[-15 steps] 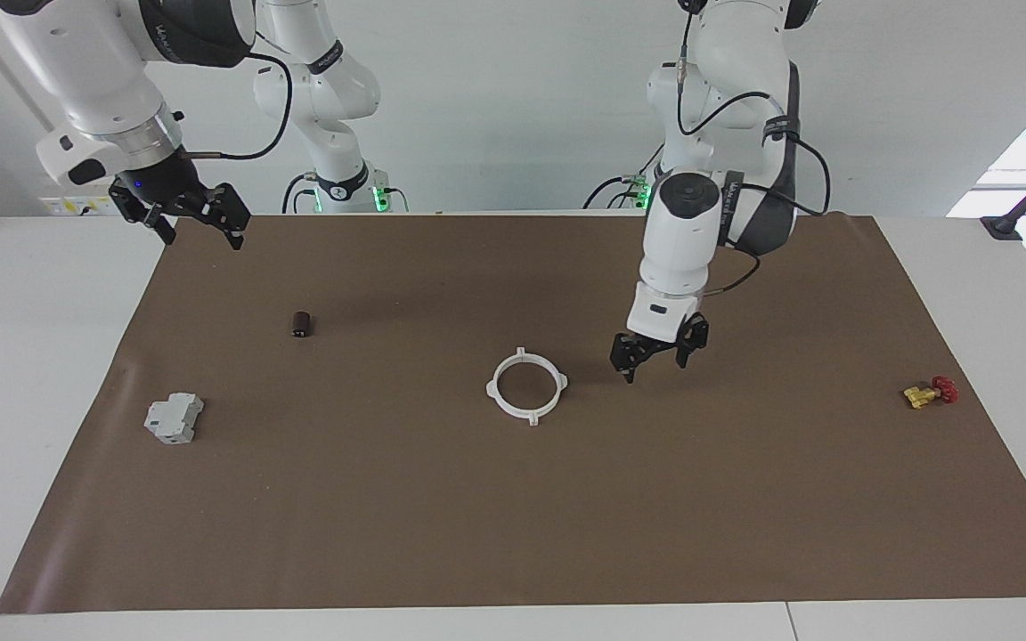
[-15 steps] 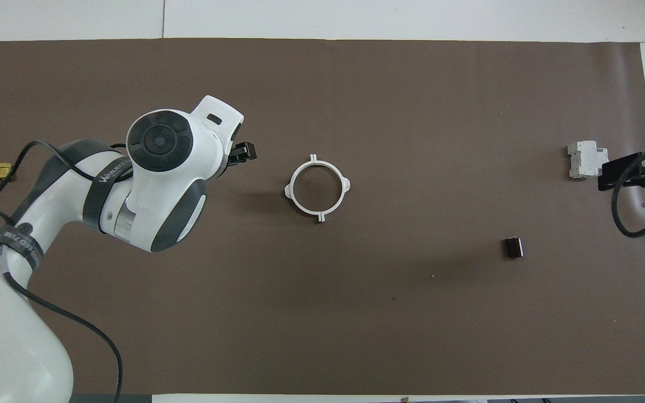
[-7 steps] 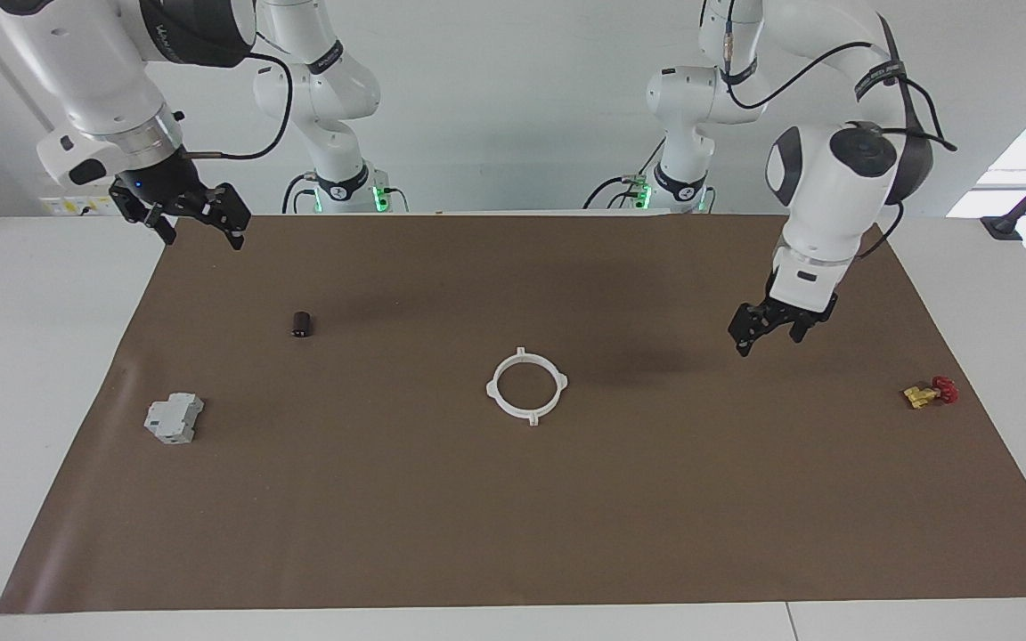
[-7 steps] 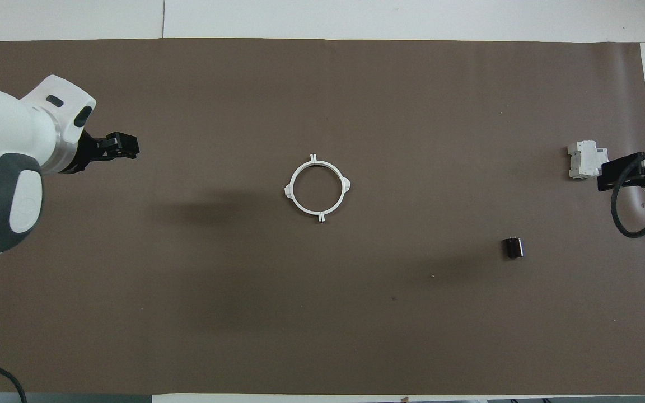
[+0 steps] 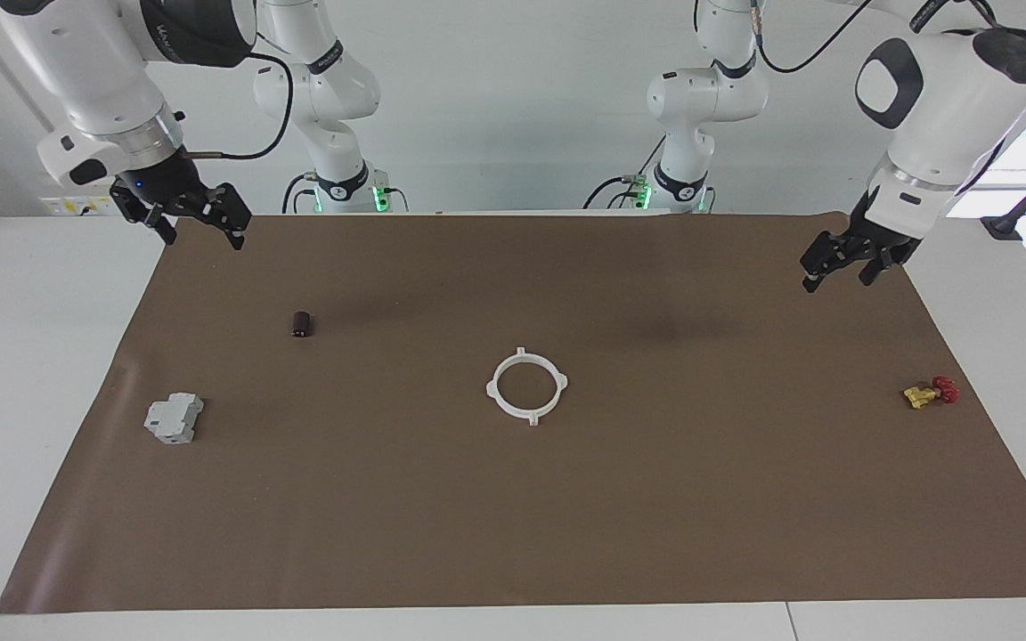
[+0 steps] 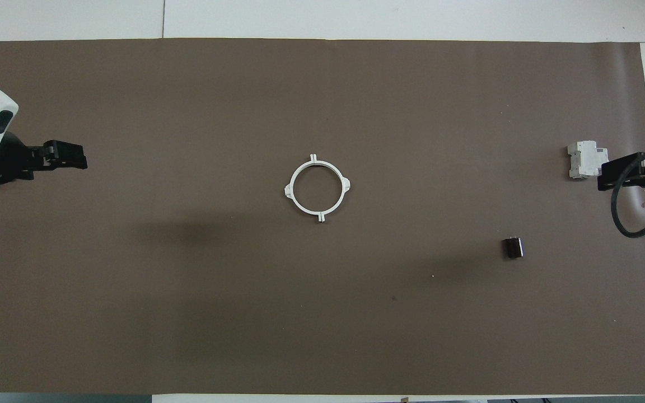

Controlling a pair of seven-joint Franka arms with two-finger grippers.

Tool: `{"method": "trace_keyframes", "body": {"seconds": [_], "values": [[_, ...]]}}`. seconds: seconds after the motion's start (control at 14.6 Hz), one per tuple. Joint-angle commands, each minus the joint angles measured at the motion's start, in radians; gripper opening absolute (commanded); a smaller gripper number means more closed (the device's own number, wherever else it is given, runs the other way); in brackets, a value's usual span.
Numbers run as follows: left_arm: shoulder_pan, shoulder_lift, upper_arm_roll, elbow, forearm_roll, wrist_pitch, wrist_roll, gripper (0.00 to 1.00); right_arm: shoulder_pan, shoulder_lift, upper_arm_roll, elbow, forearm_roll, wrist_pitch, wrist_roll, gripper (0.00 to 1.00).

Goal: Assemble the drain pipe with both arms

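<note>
Drain pipe (image 5: 526,387), joined into one flat white plastic ring with four small outer tabs, lying flat and untouched near the middle of the brown matte sheet (image 5: 513,534) that covers the white surface (image 5: 32,374); its hoop is thin and smooth, and the sheet shows through its open centre.

Left claw (image 5: 842,263), black, raised over the sheet's edge at the left arm's end, holding nothing; its fingers stand wide apart. Right claw (image 5: 195,223), black, raised over the sheet's edge at the right arm's end, fingers spread wide and holding nothing.

Both arms are glossy white with dark grey joint covers and black cables. A dark band on the right arm carries white lettering, too small to read.

Grey boxy block (image 5: 174,418), stepped in outline, lies toward the right arm's end. Small dark cylinder (image 5: 301,324) lies on its side, nearer to the robots than the block. Yellow-and-red valve piece (image 5: 930,392) lies toward the left arm's end, well apart from the ring.
</note>
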Motion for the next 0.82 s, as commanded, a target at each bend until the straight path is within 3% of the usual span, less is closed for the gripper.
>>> {"method": "trace_keyframes", "body": {"seconds": [0.0, 0.27, 0.75], "values": [[0.025, 0.021, -0.002, 0.118, -0.010, -0.134, 0.043, 1.00, -0.010, -0.003, 0.005, 0.001, 0.012, 0.011, -0.025, 1.00], [0.027, 0.050, -0.001, 0.217, -0.003, -0.237, 0.046, 1.00, -0.010, -0.003, 0.006, 0.001, 0.012, 0.009, -0.025, 1.00], [0.027, 0.038, 0.001, 0.185, -0.005, -0.238, 0.047, 1.00, -0.010, -0.003, 0.006, 0.001, 0.012, 0.008, -0.025, 1.00]]}}
